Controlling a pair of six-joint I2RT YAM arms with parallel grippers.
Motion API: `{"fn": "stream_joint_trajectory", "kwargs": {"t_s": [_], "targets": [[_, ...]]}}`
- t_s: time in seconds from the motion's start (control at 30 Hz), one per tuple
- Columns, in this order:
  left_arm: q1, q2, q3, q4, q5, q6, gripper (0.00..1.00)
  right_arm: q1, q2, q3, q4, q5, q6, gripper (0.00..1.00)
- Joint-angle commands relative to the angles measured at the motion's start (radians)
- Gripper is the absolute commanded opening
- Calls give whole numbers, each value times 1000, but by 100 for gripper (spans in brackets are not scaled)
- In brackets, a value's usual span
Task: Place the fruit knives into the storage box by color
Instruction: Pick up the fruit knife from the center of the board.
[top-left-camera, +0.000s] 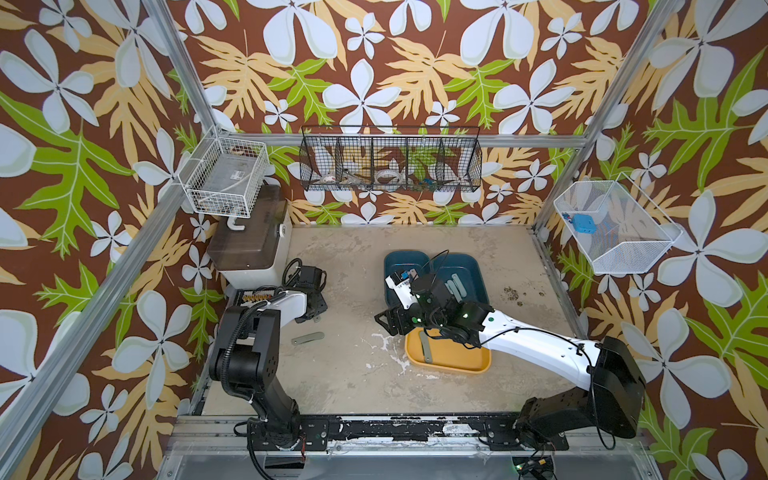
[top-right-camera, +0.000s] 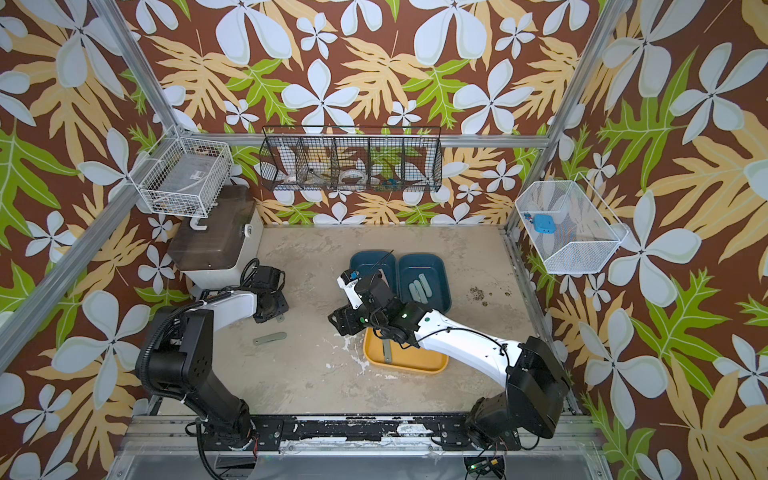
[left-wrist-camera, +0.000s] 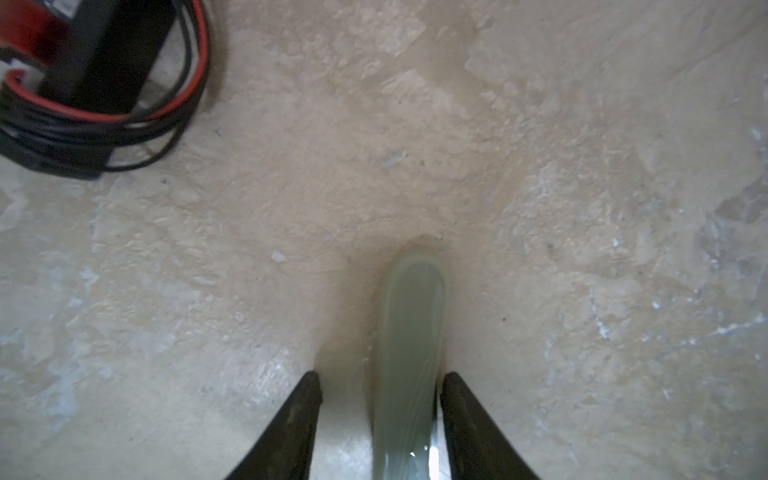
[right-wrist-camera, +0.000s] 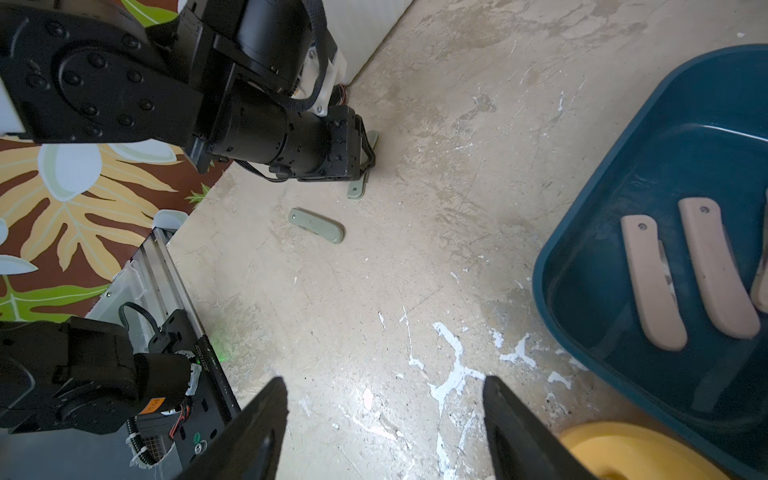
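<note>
My left gripper (left-wrist-camera: 382, 376) is down on the table astride a grey-green fruit knife (left-wrist-camera: 411, 316). One finger touches the knife and a gap shows at the other. From the right wrist view this left gripper (right-wrist-camera: 365, 162) covers the knife's middle. A second grey-green knife (top-left-camera: 307, 338) (right-wrist-camera: 316, 225) lies loose nearby, and a third (top-left-camera: 426, 347) lies in the yellow tray (top-left-camera: 457, 361). The storage box is three trays. One dark blue tray (right-wrist-camera: 623, 166) holds pink knives (right-wrist-camera: 652, 282); the other (top-left-camera: 469, 270) holds grey-green knives (top-left-camera: 455, 286). My right gripper (top-left-camera: 384, 322) (right-wrist-camera: 384, 380) hovers open and empty.
A white box with a brown lid (top-left-camera: 249, 245) stands at the back left beside my left arm. Wire baskets (top-left-camera: 390, 164) hang on the walls. Dark crumbs (top-left-camera: 511, 293) lie right of the trays. A cable bundle (left-wrist-camera: 83, 104) sits near the left gripper.
</note>
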Motion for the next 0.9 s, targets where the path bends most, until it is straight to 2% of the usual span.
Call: {"fn": "stream_joint_trajectory", "kwargs": {"t_s": [0.0, 0.2, 0.43, 0.87], "targets": [[-3, 11, 9, -17, -12, 21, 47, 1, -12, -5, 5, 16, -2, 75], [-7, 21, 16, -7, -1, 33, 36, 1, -26, -13, 2, 23, -2, 75], [-13, 4, 15, -5, 5, 41, 27, 1, -40, -23, 4, 26, 1, 74], [-33, -133, 21, -48, 42, 52, 25, 0, -37, -26, 3, 35, 1, 75]]}}
